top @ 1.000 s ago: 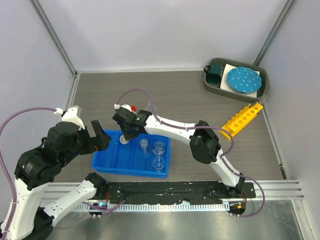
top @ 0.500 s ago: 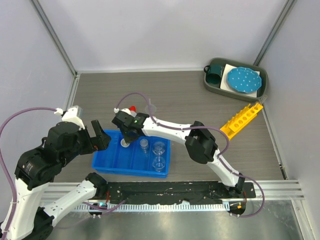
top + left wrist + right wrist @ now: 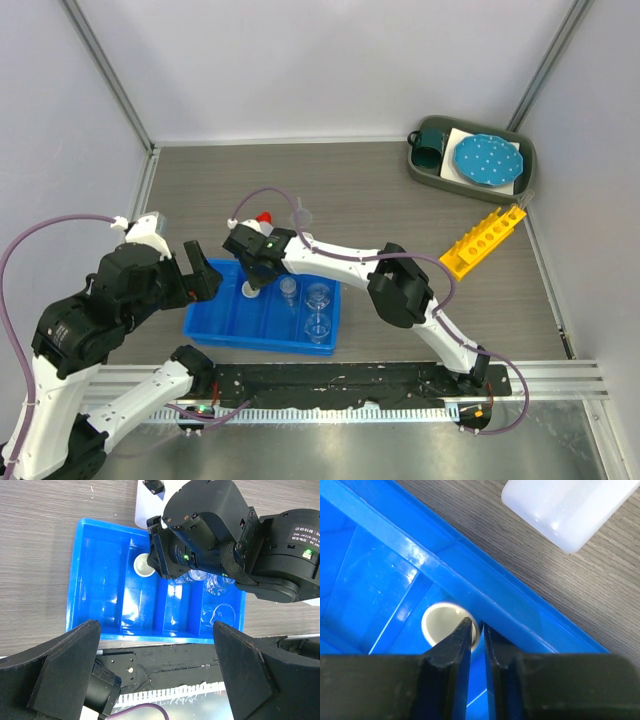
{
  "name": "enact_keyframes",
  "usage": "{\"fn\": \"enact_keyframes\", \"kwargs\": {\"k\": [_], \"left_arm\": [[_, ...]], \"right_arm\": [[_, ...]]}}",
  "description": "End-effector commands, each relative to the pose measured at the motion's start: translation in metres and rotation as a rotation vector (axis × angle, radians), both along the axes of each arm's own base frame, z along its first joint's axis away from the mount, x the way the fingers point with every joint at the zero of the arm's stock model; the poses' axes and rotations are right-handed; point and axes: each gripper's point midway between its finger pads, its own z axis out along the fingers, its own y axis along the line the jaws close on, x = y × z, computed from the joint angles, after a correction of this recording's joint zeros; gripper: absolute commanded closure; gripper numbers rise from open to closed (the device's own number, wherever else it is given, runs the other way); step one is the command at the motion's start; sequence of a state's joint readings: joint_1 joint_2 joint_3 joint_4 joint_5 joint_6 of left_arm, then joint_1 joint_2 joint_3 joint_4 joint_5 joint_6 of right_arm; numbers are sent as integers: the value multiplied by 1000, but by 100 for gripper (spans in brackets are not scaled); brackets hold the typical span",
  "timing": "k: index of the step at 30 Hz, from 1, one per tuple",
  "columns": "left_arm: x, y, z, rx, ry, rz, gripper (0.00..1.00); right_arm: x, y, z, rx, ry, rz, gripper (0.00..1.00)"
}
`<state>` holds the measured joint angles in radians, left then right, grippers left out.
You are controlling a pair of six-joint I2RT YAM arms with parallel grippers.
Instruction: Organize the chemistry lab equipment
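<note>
The small white dish (image 3: 442, 622) sits against the blue tray's (image 3: 380, 525) upper wall, its rim between the narrow right fingers (image 3: 451, 647). Whether they grip it, I cannot tell. The left fingers (image 3: 60, 665) gape wide, lower frame.

A dark green tray (image 3: 530, 172) is sitting at the far right corner of the table (image 3: 380, 190). Inside it, a teal mug (image 3: 431, 143) is sitting beside a blue plate with white dots (image 3: 487, 161), which is resting on a white sheet (image 3: 462, 138).

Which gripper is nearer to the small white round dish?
Right. The right gripper is at the rim of the small white round dish; the left gripper is apart, to its left.
</note>
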<state>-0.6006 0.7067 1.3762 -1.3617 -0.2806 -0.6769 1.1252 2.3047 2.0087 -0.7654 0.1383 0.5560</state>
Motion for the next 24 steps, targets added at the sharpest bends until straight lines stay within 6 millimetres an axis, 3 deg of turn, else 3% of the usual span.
{"fn": "enact_keyframes", "kwargs": {"k": [1, 9, 13, 19, 24], "left_arm": [[-8, 9, -10, 46, 50, 10, 0], [-9, 8, -9, 40, 50, 10, 0], [-9, 8, -8, 40, 48, 12, 0], [-9, 9, -9, 42, 52, 12, 0], [-7, 8, -10, 46, 57, 12, 0]], "right_arm": [[1, 6, 15, 35, -26, -6, 74], [-3, 7, 34, 48, -40, 4, 65], [-5, 6, 54, 67, -61, 4, 64], [-2, -8, 106, 112, -132, -19, 63], [11, -41, 143, 84, -227, -97, 57]]}}
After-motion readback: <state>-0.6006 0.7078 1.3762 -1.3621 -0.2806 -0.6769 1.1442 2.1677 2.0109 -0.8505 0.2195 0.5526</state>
